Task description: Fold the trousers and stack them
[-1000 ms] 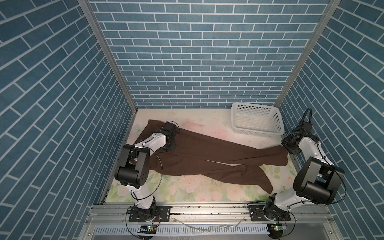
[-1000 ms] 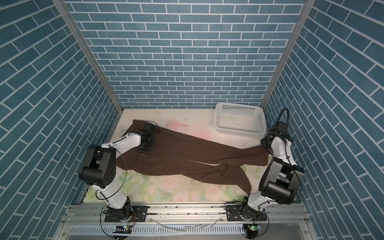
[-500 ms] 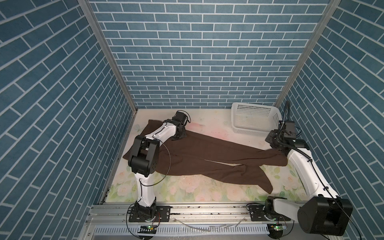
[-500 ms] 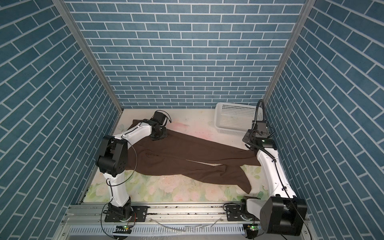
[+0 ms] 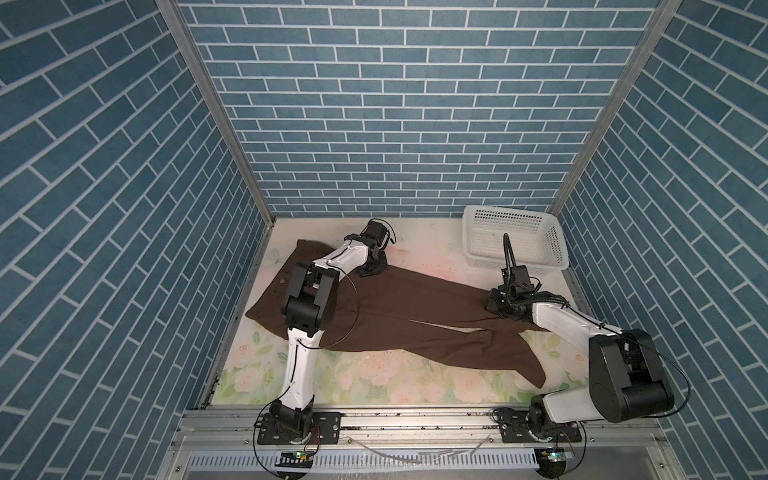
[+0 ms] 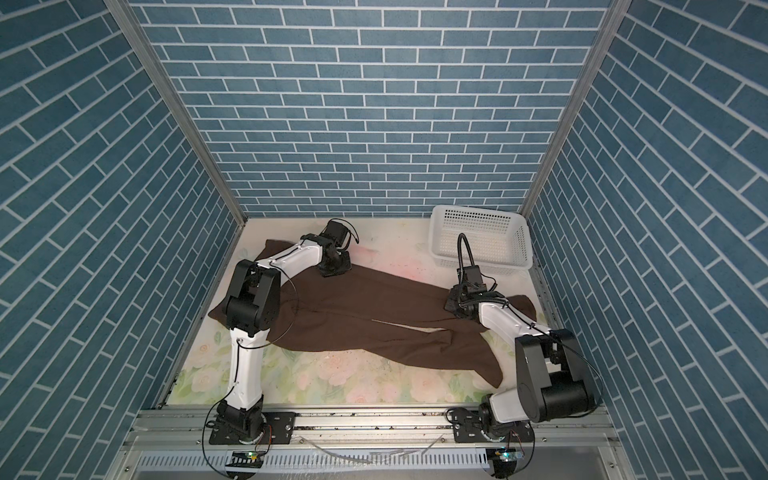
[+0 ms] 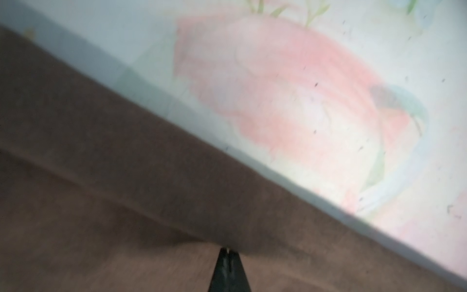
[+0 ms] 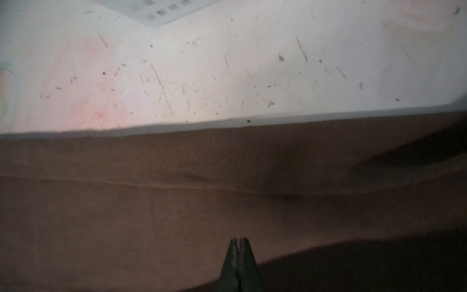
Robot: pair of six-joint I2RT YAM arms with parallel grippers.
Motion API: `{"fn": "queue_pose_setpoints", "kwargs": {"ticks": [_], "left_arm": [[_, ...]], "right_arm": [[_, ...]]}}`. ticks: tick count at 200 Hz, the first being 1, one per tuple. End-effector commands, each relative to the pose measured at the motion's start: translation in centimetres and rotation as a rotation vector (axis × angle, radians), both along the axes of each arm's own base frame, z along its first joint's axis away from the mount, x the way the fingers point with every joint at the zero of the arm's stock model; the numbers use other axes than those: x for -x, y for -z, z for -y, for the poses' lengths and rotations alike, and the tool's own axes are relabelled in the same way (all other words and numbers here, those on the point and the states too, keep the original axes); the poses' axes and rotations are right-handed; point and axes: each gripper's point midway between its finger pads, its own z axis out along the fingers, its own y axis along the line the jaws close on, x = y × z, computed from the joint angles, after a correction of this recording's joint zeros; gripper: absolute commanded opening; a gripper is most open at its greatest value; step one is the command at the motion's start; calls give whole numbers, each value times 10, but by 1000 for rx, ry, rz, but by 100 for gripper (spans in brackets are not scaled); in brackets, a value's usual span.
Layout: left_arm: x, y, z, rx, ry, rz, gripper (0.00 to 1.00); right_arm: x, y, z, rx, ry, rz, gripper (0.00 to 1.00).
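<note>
Left wrist view: left gripper tips pressed together on the trousers near their far edge — right gripper likewise closed, on the far leg.

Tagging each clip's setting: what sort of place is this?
Probably a robot test booth, not a real home: brick-pattern walls on three sides, two robot arms bolted to a metal rail, and a flowery table holding trousers and a basket.

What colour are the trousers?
Plain dark brown; the trousers show best in a top view.
</note>
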Motion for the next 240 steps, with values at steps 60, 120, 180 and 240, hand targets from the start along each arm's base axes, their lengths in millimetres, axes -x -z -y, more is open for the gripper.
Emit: {"fn": "queue_pose_setpoints", "kwargs": {"ticks": [60,120,180,240], "left_arm": [[-34,7,-8,-25,23,-20,4],[-74,-8,-2,27,32,28,5],[-82,-34,-15,57,18,58,5],[-36,-50,-38,75,-6,56,6]], "right_arm": [[-12,26,40,10,158,-78,0],[-13,33,40,26,132,-86,0],[-63,20,61,83,136,-21,0],[-102,-4,72,120,135,51,0]]}}
